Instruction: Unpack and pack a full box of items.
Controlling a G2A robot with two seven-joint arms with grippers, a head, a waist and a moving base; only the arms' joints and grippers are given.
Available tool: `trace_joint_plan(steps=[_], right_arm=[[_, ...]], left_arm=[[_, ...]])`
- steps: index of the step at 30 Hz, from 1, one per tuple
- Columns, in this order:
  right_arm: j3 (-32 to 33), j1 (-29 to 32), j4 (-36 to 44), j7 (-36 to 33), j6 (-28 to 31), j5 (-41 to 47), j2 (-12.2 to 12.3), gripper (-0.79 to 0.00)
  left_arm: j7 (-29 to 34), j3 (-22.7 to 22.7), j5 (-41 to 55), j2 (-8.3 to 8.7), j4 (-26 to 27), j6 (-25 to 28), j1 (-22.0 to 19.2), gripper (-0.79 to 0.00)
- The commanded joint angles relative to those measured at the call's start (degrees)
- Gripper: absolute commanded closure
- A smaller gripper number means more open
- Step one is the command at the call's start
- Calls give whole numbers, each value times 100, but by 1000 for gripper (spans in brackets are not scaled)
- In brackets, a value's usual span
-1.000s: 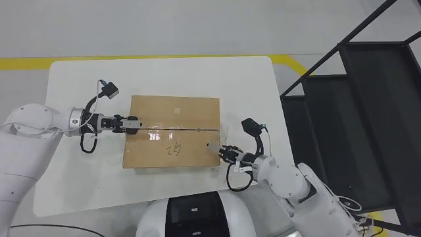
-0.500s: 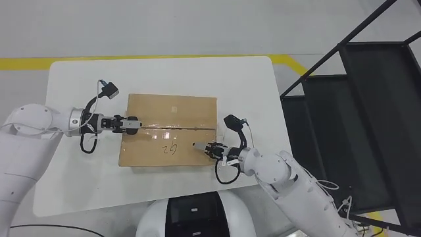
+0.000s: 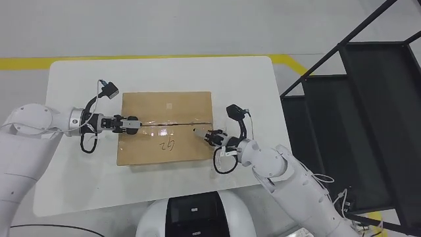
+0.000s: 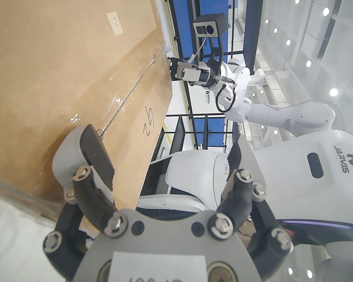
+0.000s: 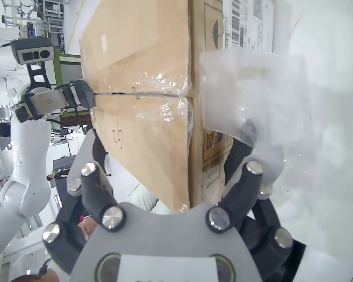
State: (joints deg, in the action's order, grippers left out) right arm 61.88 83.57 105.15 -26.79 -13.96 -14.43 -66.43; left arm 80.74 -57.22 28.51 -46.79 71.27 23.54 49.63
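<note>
A taped cardboard box [image 3: 164,128] lies flat on the white table [image 3: 72,178], with a seam [image 3: 174,125] running along its lid. My left gripper [image 3: 133,122] is open at the box's left end, one pad [image 4: 95,154] resting on the lid at the seam's end. At the box's right end my right gripper [image 3: 205,134] is open and straddles the upper edge. One of its fingers is over the lid; the other, beside the labelled side wall, carries a scrap of clear tape [image 5: 253,98]. The box [image 5: 141,68] reaches away towards the left gripper [image 5: 82,93].
Bare table surrounds the box on all sides, widest to the left and right. A black metal shelving rack stands off the table's right edge. A yellow floor line [image 3: 26,62] runs behind the table.
My right gripper has moved left and slightly towards the back, up to the seam's right end, and the box has slid a little to the left. The left arm has not moved.
</note>
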Motion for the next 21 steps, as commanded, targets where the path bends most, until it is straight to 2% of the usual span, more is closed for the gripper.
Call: trace_joint_plan(steps=[1,11,21], right_arm=[[-10,-10,3,101,-22,-36,-10,-785],[-164,-116,108,952,10,-432,-94,-785],[-252,-52,361,1168,-153,-848,-129,-785]], left_arm=[[0,0,0,0,0,0,0,-785],[0,0,0,0,0,0,0,-785],[0,0,0,0,0,0,0,-785]])
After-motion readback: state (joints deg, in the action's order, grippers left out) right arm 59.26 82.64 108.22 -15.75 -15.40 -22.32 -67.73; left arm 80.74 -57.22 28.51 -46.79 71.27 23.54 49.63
